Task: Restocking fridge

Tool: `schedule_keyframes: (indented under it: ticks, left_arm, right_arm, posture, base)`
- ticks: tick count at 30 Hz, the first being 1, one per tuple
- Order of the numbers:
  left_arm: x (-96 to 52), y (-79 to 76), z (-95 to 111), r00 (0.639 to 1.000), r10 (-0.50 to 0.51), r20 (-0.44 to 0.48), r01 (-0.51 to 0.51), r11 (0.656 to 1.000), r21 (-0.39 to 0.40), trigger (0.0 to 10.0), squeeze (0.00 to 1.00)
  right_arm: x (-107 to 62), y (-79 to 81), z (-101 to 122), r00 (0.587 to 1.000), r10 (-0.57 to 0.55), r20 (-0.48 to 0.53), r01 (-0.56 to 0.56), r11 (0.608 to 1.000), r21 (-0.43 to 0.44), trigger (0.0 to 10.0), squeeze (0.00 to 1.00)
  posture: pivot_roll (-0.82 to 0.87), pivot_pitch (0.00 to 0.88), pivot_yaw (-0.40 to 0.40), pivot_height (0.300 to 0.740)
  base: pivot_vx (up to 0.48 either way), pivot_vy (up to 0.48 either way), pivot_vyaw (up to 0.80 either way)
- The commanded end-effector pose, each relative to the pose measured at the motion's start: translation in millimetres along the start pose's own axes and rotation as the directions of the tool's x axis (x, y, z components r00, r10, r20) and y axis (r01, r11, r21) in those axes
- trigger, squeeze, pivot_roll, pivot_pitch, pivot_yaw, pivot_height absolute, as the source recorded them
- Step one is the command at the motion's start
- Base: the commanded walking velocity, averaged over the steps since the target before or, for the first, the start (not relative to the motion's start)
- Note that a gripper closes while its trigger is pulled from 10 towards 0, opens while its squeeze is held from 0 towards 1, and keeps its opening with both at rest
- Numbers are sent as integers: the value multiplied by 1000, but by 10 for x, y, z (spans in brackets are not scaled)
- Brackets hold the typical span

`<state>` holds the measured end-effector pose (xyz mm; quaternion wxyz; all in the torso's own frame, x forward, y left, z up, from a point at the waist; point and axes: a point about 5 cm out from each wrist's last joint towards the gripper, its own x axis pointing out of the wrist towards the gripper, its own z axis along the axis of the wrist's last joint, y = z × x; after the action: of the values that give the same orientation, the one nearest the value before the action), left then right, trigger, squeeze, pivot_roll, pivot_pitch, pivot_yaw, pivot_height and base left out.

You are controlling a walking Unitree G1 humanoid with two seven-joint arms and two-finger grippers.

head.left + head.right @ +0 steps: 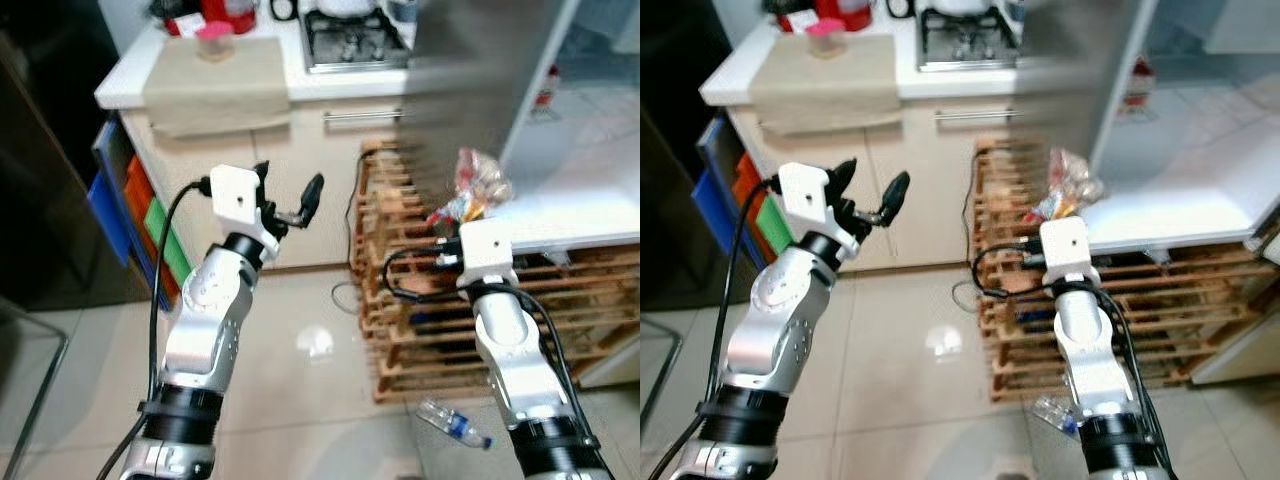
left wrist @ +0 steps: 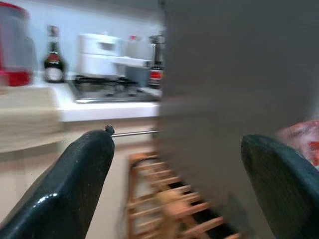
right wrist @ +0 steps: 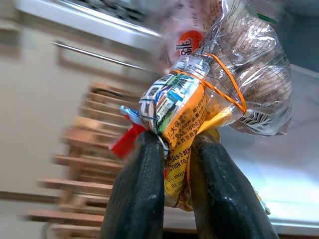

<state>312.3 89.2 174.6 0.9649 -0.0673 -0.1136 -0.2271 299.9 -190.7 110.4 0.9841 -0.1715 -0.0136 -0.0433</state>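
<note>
Landmark: wooden pallet stack point(image 1: 450, 310) on the tiled floor, standing against the cream cabinet front point(image 1: 300, 180). Right gripper point(image 3: 172, 149) is raised above the pallet stack's top edge, its two black fingers clamped on the twisted neck of a clear plastic snack bag point(image 3: 234, 74); the neck is bound with an orange rubber band and the printed orange and white wrapping bunches just above the fingertips. In the head views the snack bag point(image 1: 475, 190) sits above the pallet stack, at the front lip of a white shelf point(image 1: 590, 215) that runs over the stack's right part; whether the bag touches the shelf I cannot tell. The fridge's grey outer side wall, blurred, rises behind the bag. Left gripper point(image 1: 290, 200) is held in the air to the left of the pallet stack, in front of the cabinet front, fingers spread wide apart and holding nothing. A plastic water bottle point(image 1: 455, 422) lies on its side on the floor just in front of the pallet stack. Beyond the stack, the countertop carries a gas hob point(image 1: 355, 40), a beige cloth point(image 1: 215, 80) draped over its edge, and a pink-lidded container point(image 1: 213, 40) on the cloth.
</note>
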Motion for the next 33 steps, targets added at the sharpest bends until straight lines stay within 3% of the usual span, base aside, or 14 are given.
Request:
schedule_keyframes:
  ticks: [1, 16, 22, 28, 33]
  left_arm:
    - [34, 7, 87, 999, -33, 31, 32, 999, 25, 10000, 0]
    - [2, -94, 145, 991, -119, 54, 118, 993, 18, 10000, 0]
    - [-2, -102, 113, 990, -136, 29, 137, 990, -21, 10000, 0]
    - [32, -82, 84, 993, -121, -1, 121, 993, 10, 10000, 0]
    - [8, -108, 88, 990, -144, -6, 144, 989, 12, 10000, 0]
  right_arm:
    - [7, 1, 83, 999, -20, 33, 19, 1000, 19, 10000, 0]
    - [-90, -39, -14, 1000, -30, 7, 30, 999, 12, 10000, 0]
    - [-20, -38, -9, 1000, -12, -6, 12, 1000, 21, 10000, 0]
    - [119, 1, 110, 999, 36, 9, -36, 999, 35, 10000, 0]
    - [86, 39, 93, 999, 53, 12, -53, 998, 30, 10000, 0]
  posture:
    - [-130, 0, 67, 740]
    - [-126, 0, 71, 740]
    - [-124, 0, 67, 740]
    - [-119, 0, 48, 740]
    - [-118, 0, 44, 740]
  base:
    - [0, -416, 0]
    - [0, -422, 0]
    - [97, -404, 0]
    - [0, 0, 0]
    - [0, 0, 0]
